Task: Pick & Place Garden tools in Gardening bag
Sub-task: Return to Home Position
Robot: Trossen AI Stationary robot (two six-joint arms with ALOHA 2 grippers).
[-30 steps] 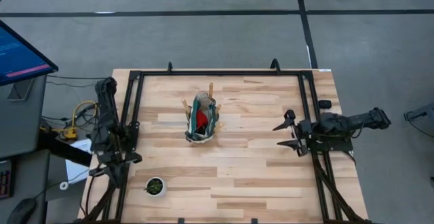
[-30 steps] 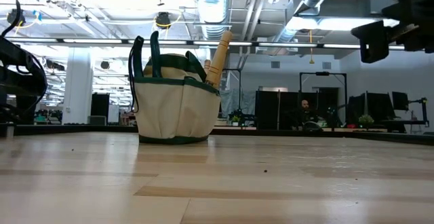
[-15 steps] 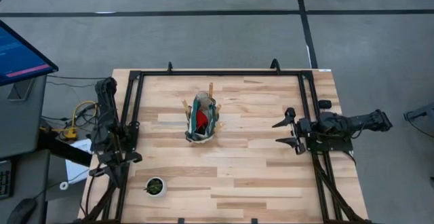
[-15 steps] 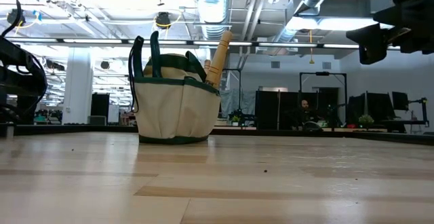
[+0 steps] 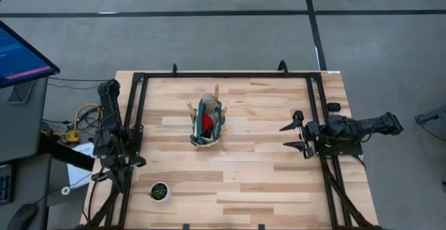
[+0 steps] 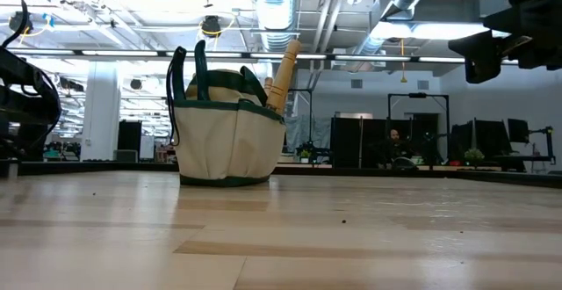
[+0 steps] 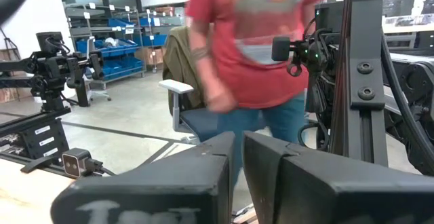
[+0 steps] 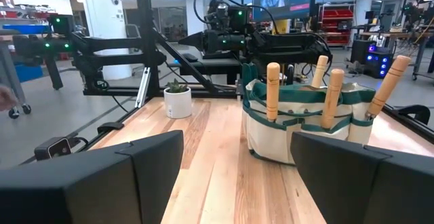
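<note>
Left pincer (image 7: 239, 142): parked at the left edge of the desk (image 5: 258, 181), arm folded, fingers pressed together, holding nothing.

Small potted plant (image 5: 159, 192): near the desk's near-left corner, well apart from the bag; not one of the tools.

Gardening bag (image 5: 208, 122): upright, left of the desk's middle, nearer the far edge. Wooden tool handles (image 8: 272, 81) stick up from its pockets, and a red item (image 5: 207, 122) lies inside.

Right pincer (image 5: 296, 136): over the desk near its right edge, fingers spread wide, empty.

Status: no tool lies loose on the desk, so packing looks complete. Judged outstanding: only settling the right arm at rest.
</note>
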